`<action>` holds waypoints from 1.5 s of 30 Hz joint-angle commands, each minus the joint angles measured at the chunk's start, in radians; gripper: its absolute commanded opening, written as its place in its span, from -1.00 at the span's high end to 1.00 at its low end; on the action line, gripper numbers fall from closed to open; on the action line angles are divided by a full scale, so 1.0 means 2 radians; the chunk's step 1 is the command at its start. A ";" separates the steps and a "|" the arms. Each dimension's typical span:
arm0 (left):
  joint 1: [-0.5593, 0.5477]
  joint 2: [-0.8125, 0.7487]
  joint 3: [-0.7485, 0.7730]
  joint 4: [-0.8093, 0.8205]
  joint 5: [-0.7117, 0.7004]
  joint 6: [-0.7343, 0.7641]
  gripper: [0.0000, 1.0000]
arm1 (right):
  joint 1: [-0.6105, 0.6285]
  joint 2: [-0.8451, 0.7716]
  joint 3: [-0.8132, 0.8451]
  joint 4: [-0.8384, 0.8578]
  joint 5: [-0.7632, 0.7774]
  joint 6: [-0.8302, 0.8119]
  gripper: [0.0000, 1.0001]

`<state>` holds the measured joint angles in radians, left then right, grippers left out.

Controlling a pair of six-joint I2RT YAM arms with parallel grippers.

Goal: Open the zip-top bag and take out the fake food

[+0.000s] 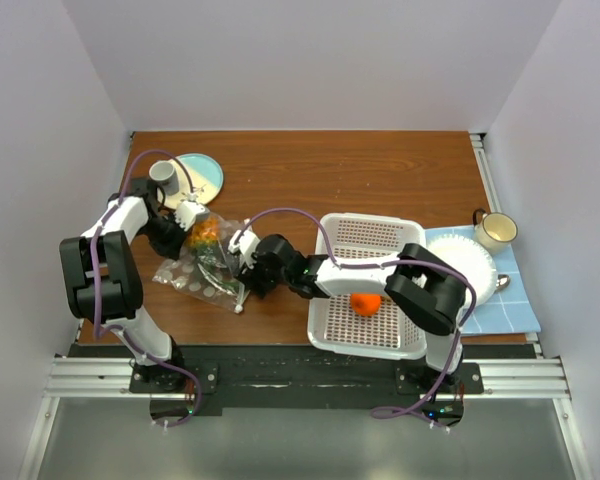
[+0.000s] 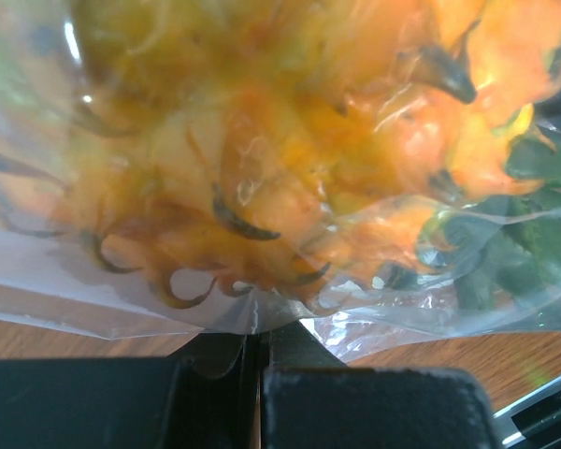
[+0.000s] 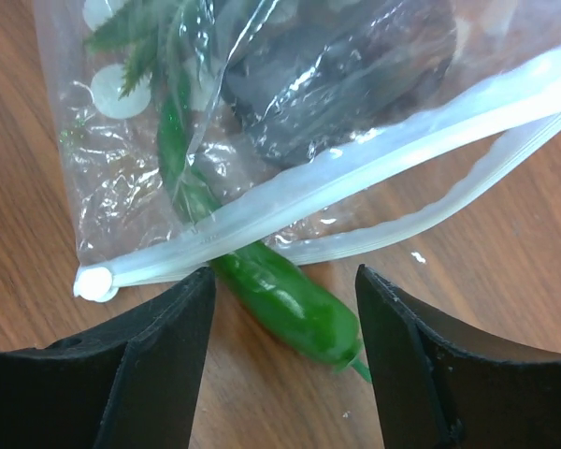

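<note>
From above, the zip-top bag [image 1: 202, 262] lies on the brown worktop [image 1: 380, 170], left of the white basket [image 1: 365, 222]. A round orange [image 1: 365, 303] sits in the basket. The left end effector [image 1: 185, 215] is at the far end of the bag. The right end effector [image 1: 242, 278] is at the bag's near right side. A plate [image 1: 202, 178] with a gray cup [image 1: 165, 175] is at the far left. A white dish [image 1: 465, 262] and a mug [image 1: 495, 230] are on the right.

In the left wrist view, the left end effector [image 2: 260, 374] is pressed together on a pinch of the bag's plastic. An orange spiky fruit [image 2: 262, 168] fills the bag [image 2: 93, 299] above it, with green leaves [image 2: 514, 243] at the right.

In the right wrist view, the right end effector [image 3: 285, 281] is apart. Its fingers [image 3: 140, 374] stand on each side of a green pepper [image 3: 280, 295] and hold nothing. The pepper pokes out of the bag's [image 3: 122, 178] open mouth onto the worktop [image 3: 505, 299]. A dark piece [image 3: 346, 75] is inside the bag.
</note>
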<state>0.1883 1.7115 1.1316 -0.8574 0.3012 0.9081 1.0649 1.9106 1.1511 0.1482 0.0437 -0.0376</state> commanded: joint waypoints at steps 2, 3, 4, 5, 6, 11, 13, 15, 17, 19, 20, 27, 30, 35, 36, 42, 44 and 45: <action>-0.002 -0.004 0.001 0.008 0.007 -0.005 1.00 | -0.001 -0.008 -0.013 0.003 0.014 0.003 -0.22; -0.002 -0.007 0.000 0.008 0.007 -0.005 1.00 | -0.002 -0.007 -0.014 0.003 0.012 0.004 -0.22; -0.002 -0.008 0.000 0.007 0.007 -0.004 1.00 | -0.002 -0.006 -0.016 0.004 0.011 0.005 -0.22; -0.001 -0.009 0.000 0.006 0.006 -0.004 1.00 | -0.001 -0.004 -0.016 0.003 0.011 0.006 -0.22; -0.001 -0.011 0.000 0.005 0.005 -0.002 1.00 | -0.001 0.001 -0.016 0.001 0.011 0.005 -0.22; -0.002 -0.014 0.003 0.005 0.005 -0.002 1.00 | -0.001 0.013 -0.009 -0.010 0.010 0.007 -0.15; -0.001 -0.017 0.004 0.003 0.007 -0.003 1.00 | -0.002 0.013 -0.007 -0.013 0.009 0.008 -0.02; -0.002 -0.020 0.009 0.001 0.011 -0.005 1.00 | -0.001 0.012 -0.006 -0.017 0.007 0.012 0.42; -0.002 -0.024 0.021 -0.003 0.014 -0.009 1.00 | -0.001 0.003 -0.004 -0.026 0.016 0.015 1.00; -0.002 -0.029 0.046 -0.015 0.027 -0.018 1.00 | -0.009 -0.013 0.003 -0.039 0.027 0.043 1.00; -0.001 -0.030 0.055 -0.015 0.033 -0.022 1.00 | -0.012 -0.039 0.004 -0.048 0.023 0.056 1.00; -0.004 -0.053 0.126 -0.015 0.092 -0.070 1.00 | -0.029 -0.123 0.040 -0.179 0.049 0.072 1.00; -0.003 -0.056 0.118 -0.002 0.090 -0.074 1.00 | -0.029 -0.139 0.049 -0.241 0.066 0.079 1.00; -0.004 -0.057 0.091 0.012 0.081 -0.073 1.00 | -0.029 -0.172 0.043 -0.342 0.134 0.110 1.00; -0.005 -0.057 0.091 0.011 0.083 -0.073 1.00 | -0.029 -0.190 0.031 -0.350 0.151 0.118 1.00; -0.037 -0.068 0.113 -0.004 0.079 -0.080 1.00 | -0.034 -0.250 -0.021 -0.410 0.342 0.235 1.00; -0.061 -0.073 0.111 -0.003 0.067 -0.083 1.00 | -0.037 -0.260 -0.035 -0.412 0.371 0.266 1.00; -0.067 -0.074 0.104 0.002 0.062 -0.084 1.00 | -0.042 -0.259 -0.040 -0.412 0.373 0.272 1.00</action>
<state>0.1268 1.6150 1.3163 -0.8616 0.4335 0.7666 1.0027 1.4250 1.1156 -0.5865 0.5625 0.3458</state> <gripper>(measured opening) 0.015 0.245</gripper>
